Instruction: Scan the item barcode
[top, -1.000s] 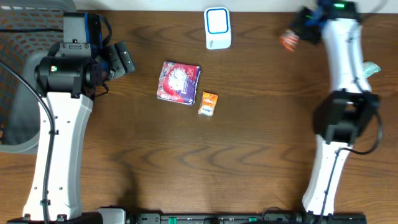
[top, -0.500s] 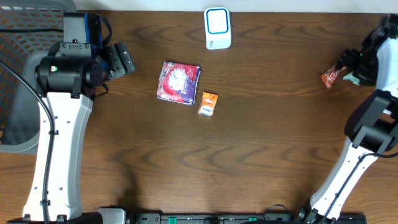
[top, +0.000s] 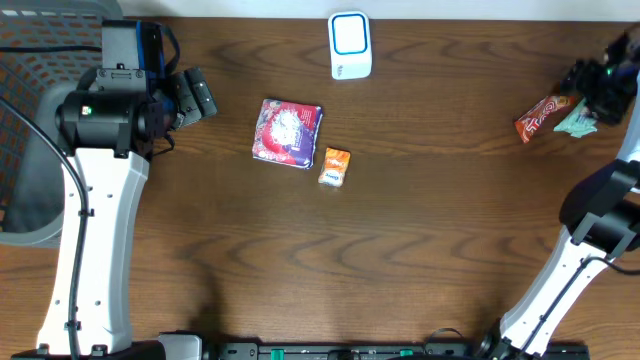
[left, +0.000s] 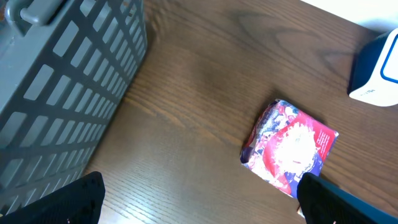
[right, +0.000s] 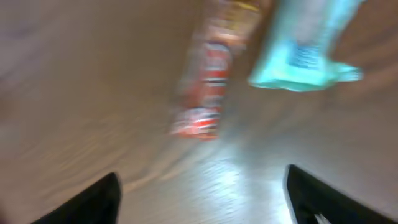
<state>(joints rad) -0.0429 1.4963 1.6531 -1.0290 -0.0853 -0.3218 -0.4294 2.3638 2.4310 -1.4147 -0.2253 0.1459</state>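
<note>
Currently: left jaws apart, right jaws apart near red packet (top: 540, 116) — teal packet (top: 577, 122) just beside.

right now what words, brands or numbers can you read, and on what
Nothing here is clear enough to quote.
On the red and purple packet: printing, too small to read.
On the small orange packet: a white label, too small to read.
On the red wrapper: lettering, blurred.
On the teal packet: dark print, blurred.
On the white and blue scanner: a small dark marking, too small to read.
</note>
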